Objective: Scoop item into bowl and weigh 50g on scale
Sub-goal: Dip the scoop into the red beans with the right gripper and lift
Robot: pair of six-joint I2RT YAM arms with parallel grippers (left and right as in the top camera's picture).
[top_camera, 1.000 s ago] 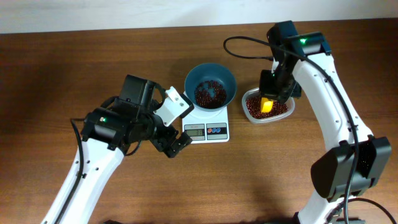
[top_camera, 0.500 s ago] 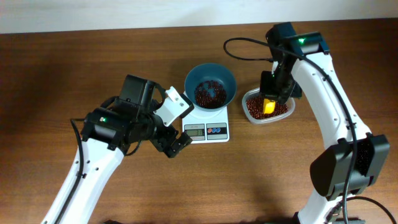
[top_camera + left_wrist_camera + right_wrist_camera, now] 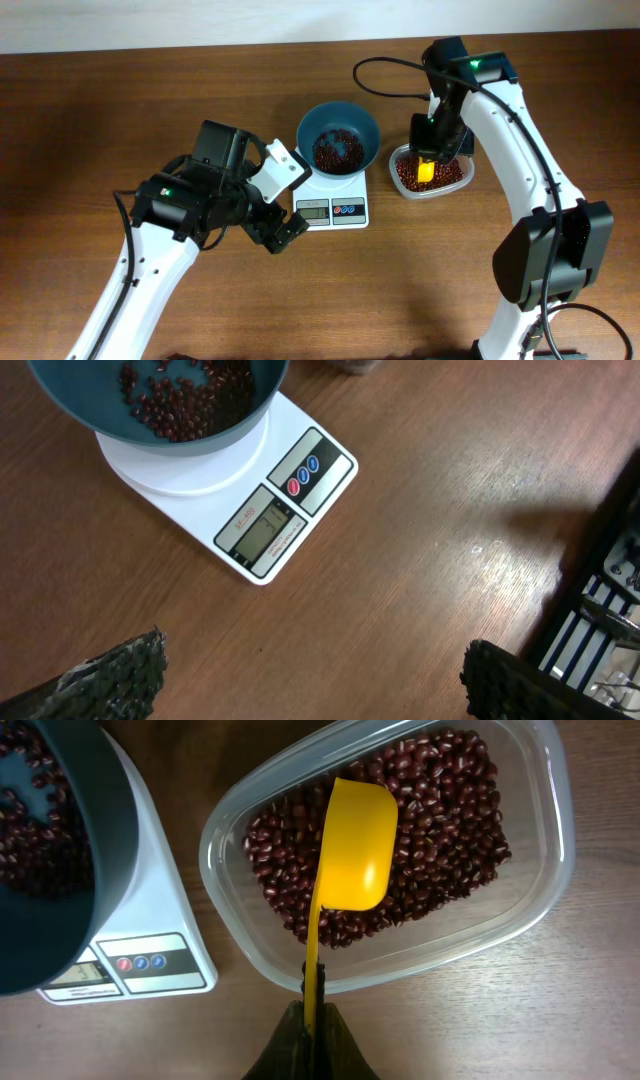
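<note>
Right tool (image 3: 312, 1008) clamps yellow scoop (image 3: 355, 845) handle | scoop empty, poised over beans (image 3: 440, 815) to load | left tool (image 3: 310, 690) agape, empty, near scale (image 3: 225, 500)

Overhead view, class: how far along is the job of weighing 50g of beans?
Done: the bowl sits on the scale with some beans in it. In hand: the right gripper holds the yellow scoop over the beans in the clear container, no beans showing on it; the left gripper hangs open beside the scale. Left: more scoops, probably; the display is unreadable.
</note>
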